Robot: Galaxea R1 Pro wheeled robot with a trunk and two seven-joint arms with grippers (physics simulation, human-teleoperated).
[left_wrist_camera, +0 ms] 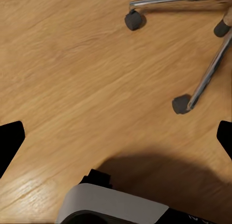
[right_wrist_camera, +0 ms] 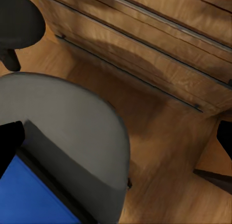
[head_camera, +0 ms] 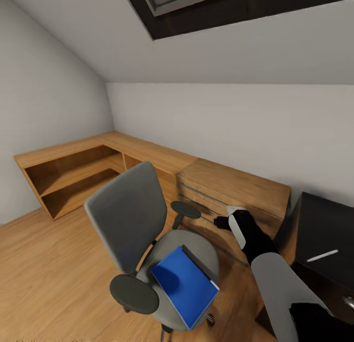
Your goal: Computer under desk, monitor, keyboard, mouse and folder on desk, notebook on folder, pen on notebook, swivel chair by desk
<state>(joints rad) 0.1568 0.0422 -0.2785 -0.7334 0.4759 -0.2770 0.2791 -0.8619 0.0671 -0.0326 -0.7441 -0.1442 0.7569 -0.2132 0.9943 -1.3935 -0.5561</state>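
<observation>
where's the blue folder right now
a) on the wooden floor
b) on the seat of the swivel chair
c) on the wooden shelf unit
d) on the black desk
b: the blue folder lies flat on the grey seat of the swivel chair, with its shadow along its far edge, while the black desk at the right carries a pen.

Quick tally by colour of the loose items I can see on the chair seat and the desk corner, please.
Blue: 1, the folder on the chair seat
Silvery-white: 1, the pen on the desk
Total: 2
</observation>
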